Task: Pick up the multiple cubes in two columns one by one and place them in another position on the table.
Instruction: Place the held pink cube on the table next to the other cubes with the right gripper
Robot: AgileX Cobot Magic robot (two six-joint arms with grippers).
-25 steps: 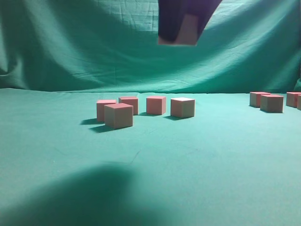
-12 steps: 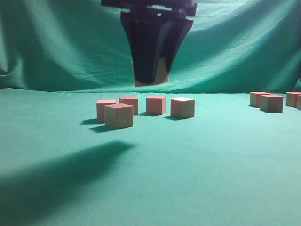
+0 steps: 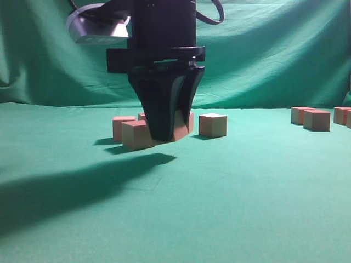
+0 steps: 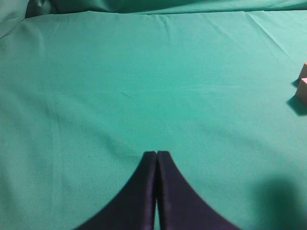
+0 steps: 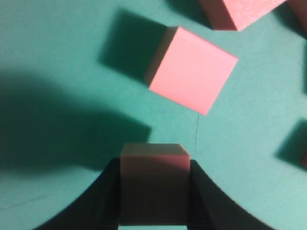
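Note:
My right gripper (image 3: 166, 136) is shut on one pinkish-red cube (image 5: 153, 184) and holds it just above the green table (image 3: 247, 192), in the middle of the left group of cubes. A cube (image 3: 138, 135) stands just left of the fingers, another (image 3: 123, 127) behind that one, and a pale-topped one (image 3: 213, 125) to the right. The right wrist view shows a loose cube (image 5: 192, 71) just beyond the held one. Four more cubes (image 3: 317, 119) stand at the far right. My left gripper (image 4: 157, 154) is shut and empty over bare cloth.
The draped green backdrop (image 3: 285, 55) hangs behind the table. Two cubes (image 4: 303, 88) show at the right edge of the left wrist view. The arm's large shadow (image 3: 71, 186) lies on the cloth at the front left.
My right gripper has come down from the top of the exterior view, carrying its cube, to just above the table among the left group. The cubes on the table have not moved.

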